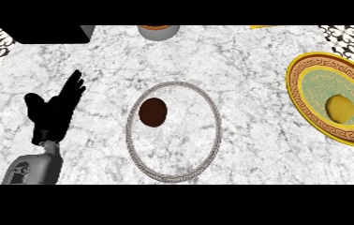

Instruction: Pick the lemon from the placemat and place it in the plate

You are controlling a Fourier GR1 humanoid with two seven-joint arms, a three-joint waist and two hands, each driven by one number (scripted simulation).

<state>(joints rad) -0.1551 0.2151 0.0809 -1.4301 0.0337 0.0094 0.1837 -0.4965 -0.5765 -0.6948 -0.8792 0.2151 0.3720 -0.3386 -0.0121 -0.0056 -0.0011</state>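
Note:
The yellow lemon (339,108) lies on a round, gold-edged placemat (304,78) with a green patterned middle, at the right edge of the head view and partly cut off. In the counter's middle lies a round plate (207,107) with a beaded grey rim and a marble-coloured face. A dark brown oval thing (153,112) rests on its left part. My left hand (54,112) shows at the left, open with fingers pointing up, well apart from the plate and holding nothing. My right hand is out of view.
A grey round pot (158,32) stands at the counter's far edge, and a black block (48,34) at the far left corner. A sliver of something yellow (262,26) shows at the far right. Bare marble counter (256,69) lies between plate and placemat.

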